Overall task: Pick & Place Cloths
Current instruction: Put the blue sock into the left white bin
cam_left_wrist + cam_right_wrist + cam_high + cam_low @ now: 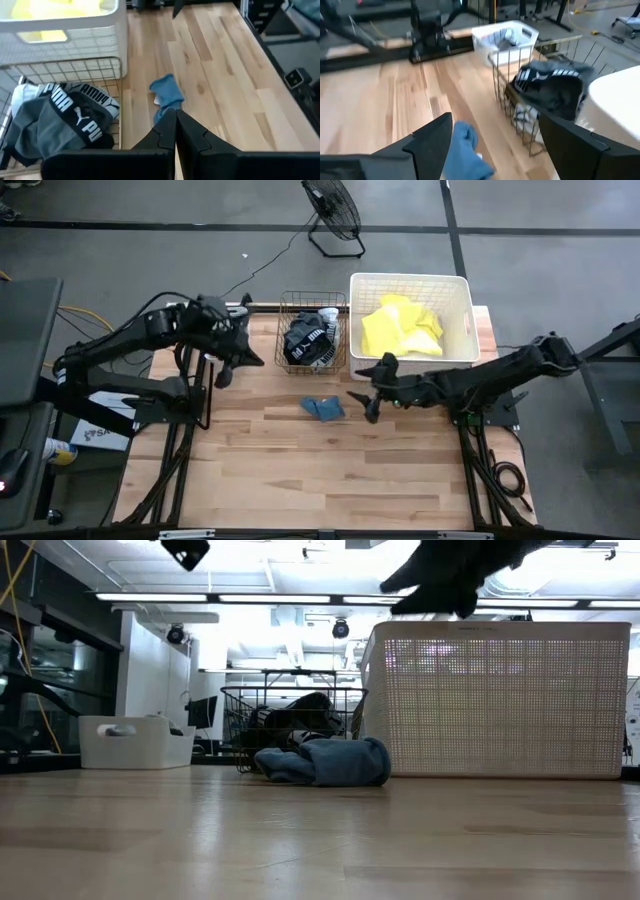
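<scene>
High view shows neon-yellow cloths [401,328] already in the white plastic tub [463,290] and a black garment with white print [308,342] in the copper wire basket [286,308]; by my judgement only the grey-blue cloth [323,408] is left, lying on the wooden table [300,480]. Left gripper [226,373] hangs beside the basket, fingers pressed together on nothing, while the right gripper [371,402] hovers spread just beside the grey-blue cloth. A floor fan [332,210] stands beyond the table on grey floor.

Grey floor [150,205] surrounds the wooden table [300,470]; black floor fan [333,212] at twelve o'clock; ceiling strip lights [290,598] lit.
</scene>
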Robot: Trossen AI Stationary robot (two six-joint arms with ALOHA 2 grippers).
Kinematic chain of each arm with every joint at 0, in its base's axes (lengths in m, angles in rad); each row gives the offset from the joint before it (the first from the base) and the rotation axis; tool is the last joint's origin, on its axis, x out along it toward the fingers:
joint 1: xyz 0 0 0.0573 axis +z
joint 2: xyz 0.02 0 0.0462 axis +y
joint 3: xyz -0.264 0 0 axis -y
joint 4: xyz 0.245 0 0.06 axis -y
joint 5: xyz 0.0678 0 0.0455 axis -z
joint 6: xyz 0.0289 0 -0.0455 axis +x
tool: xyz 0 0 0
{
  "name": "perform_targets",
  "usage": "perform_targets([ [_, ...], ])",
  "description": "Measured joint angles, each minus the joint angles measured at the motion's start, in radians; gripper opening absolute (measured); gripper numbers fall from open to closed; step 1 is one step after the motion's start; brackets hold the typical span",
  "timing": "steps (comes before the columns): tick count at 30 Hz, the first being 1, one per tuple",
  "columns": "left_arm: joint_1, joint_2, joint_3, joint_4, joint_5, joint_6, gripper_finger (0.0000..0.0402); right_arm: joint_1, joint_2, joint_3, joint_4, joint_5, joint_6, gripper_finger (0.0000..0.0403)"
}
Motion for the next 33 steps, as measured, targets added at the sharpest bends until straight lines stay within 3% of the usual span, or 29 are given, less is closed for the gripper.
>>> perform_targets([
  [6,-0.142,0.012,0.000,0.004,-0.161,-0.051,0.0000,0.006,0.102,0.000,0.001,-0.023,0.005,0.0290],
  [15,-0.267,0.043,-0.001,0.001,-0.322,-0.201,0.0000,0.005,0.248,0.000,0.003,-0.086,0.012,0.0290],
  [26,-0.365,0.099,-0.002,-0.003,-0.391,-0.324,0.0000,0.002,0.395,0.000,0.030,-0.143,0.049,0.0290],
  [33,-0.387,0.144,-0.001,0.012,-0.392,-0.352,0.0000,0.001,0.473,0.000,0.177,-0.194,-0.071,0.0290],
])
